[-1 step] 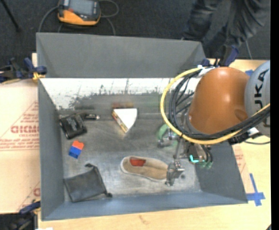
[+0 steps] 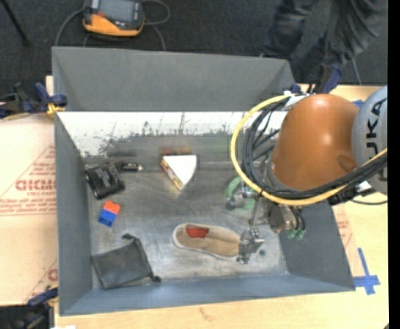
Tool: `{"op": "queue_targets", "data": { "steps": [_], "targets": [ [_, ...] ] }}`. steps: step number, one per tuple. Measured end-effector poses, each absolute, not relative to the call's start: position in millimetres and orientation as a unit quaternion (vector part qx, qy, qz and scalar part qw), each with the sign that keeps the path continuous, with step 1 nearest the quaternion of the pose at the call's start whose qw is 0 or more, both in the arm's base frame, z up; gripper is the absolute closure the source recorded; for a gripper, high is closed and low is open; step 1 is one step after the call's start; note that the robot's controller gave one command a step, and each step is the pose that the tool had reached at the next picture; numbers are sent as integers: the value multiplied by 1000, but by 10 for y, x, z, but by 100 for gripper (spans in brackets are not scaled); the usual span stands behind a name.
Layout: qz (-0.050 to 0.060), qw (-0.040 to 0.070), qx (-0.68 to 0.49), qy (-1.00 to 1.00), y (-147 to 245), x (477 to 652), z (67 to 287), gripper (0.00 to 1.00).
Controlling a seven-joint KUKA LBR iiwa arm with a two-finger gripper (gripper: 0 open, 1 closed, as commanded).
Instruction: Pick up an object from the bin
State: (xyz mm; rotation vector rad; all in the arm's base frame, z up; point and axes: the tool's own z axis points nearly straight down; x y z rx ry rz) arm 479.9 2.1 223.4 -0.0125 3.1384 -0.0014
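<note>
The gripper (image 2: pixel 248 249) is down at the right end of a tan slipper (image 2: pixel 203 242) with a red patch inside, lying near the front wall of the bin (image 2: pixel 172 81). Whether the gripper is open or closed, I cannot tell. 1 white wedge (image 2: pixel 180 168) sits further back.

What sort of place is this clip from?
Probably a robotics lab's bin-picking station: a grey metal bin of odd things, like a beige slipper and a blue-and-orange block, a cabled robot arm reaching in, and an orange handheld device on the dark floor.
</note>
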Motion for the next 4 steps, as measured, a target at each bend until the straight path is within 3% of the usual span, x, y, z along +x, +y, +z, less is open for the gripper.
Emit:
{"op": "queue_targets", "data": {
  "steps": [1,2,3,4],
  "targets": [
    [1,4,52,999,-41,4941,1475,0],
    [0,-2,60,998,-125,5153,1437,0],
    [0,4,48,999,23,5426,1390,0],
    [-1,3,95,995,120,5581,728,0]
  ]
}}
